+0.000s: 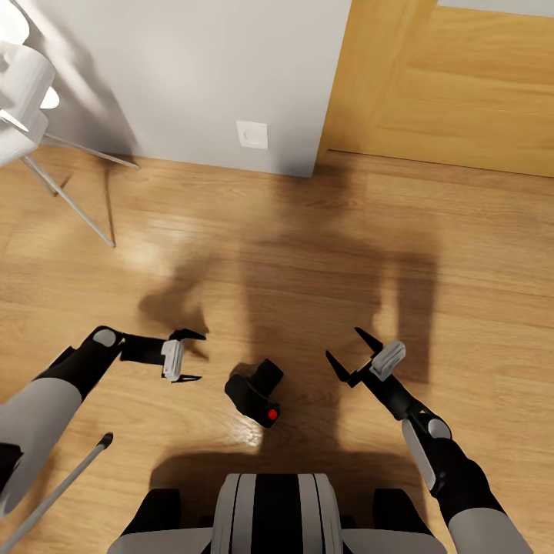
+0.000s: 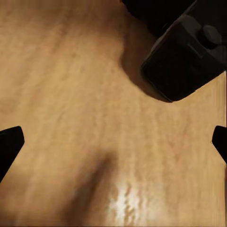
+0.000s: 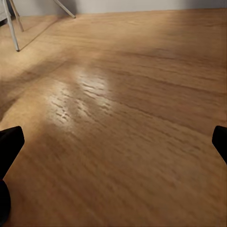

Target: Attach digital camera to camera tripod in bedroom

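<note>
I am judging the task as still at its beginning: the digital camera (image 1: 255, 394) is lying on the wood floor (image 1: 308, 254), nothing is holding it, and nothing is mounted yet. Picking it up, carrying it and fixing it are all left to do.

Going from the left in the head view, thin pale legs (image 1: 69, 201) of a white object are standing at about 10 o'clock by the wall; I cannot say this is the tripod. A thin grey rod (image 1: 58, 488) is crossing the corner at 8 o'clock. My left hand (image 1: 187, 355) is hovering spread at 9 o'clock of the camera, just beside it and not touching. The camera is lying between both hands, its red button (image 1: 271, 415) facing me. My right hand (image 1: 348, 354) is spread too, at 3 o'clock, a little farther off.

The left wrist view is giving the camera's black body (image 2: 182, 66) close, beyond the fingertips (image 2: 10, 142), not between them. The right wrist view is giving bare floor and the far pale legs (image 3: 13, 28).
</note>
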